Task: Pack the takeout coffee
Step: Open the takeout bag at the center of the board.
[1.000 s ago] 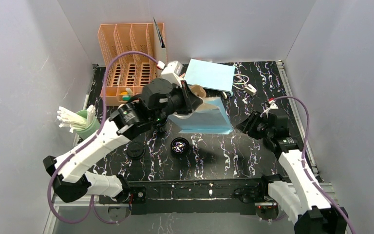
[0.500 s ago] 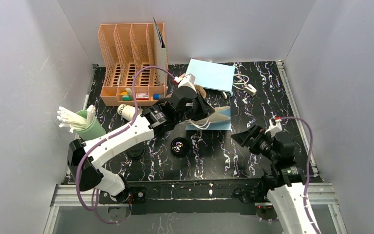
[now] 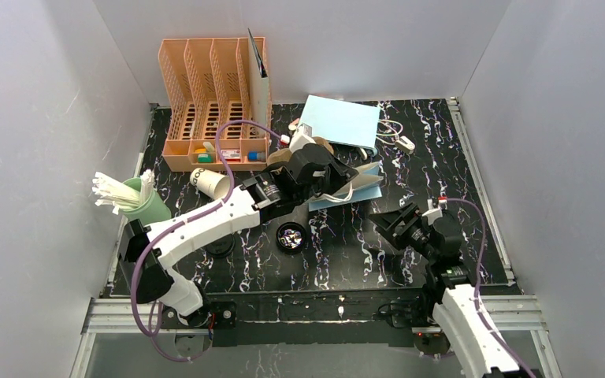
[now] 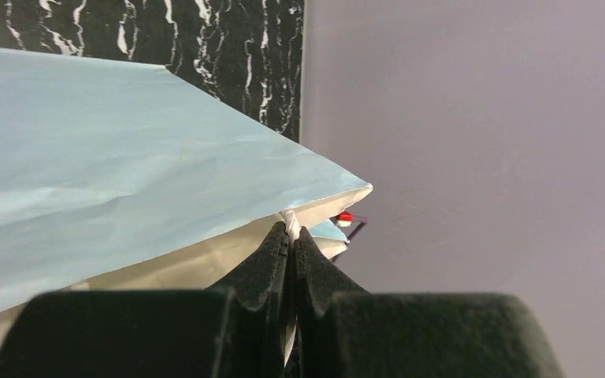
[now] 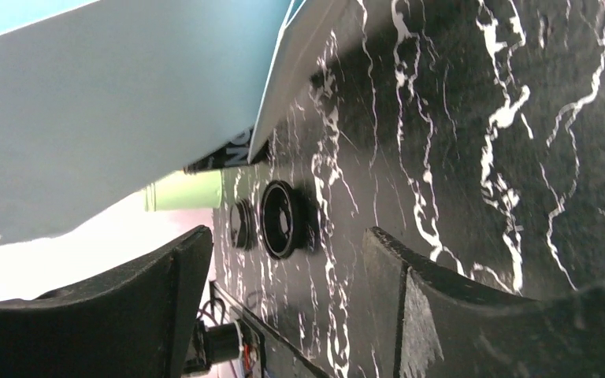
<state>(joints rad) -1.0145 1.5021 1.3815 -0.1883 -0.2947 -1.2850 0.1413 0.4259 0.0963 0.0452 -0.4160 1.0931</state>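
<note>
Two low, round black pieces lie on the dark table, one in the middle [image 3: 290, 235] and one [image 3: 219, 246] partly under my left arm; both show in the right wrist view [image 5: 280, 219]. My left gripper [image 3: 345, 178] is shut on the white handle [image 4: 290, 224] of a light-blue paper bag [image 3: 360, 187], holding it tilted above the table [image 4: 126, 150]. My right gripper [image 3: 388, 224] is open and empty, low over the table just right of the bag [image 5: 126, 102], its jaws [image 5: 287, 240] facing the black pieces.
A second light-blue bag [image 3: 339, 122] lies flat at the back, with a brown carrier piece [image 3: 322, 146] beside it. An orange organiser [image 3: 213, 102] stands back left. A white paper cup [image 3: 209, 182] lies on its side. A green cup of white sticks [image 3: 140, 203] stands left.
My left gripper has swung right with the bag's handle, and the bag has gone from upright to tilted low. My right arm has pulled back toward the near edge.
</note>
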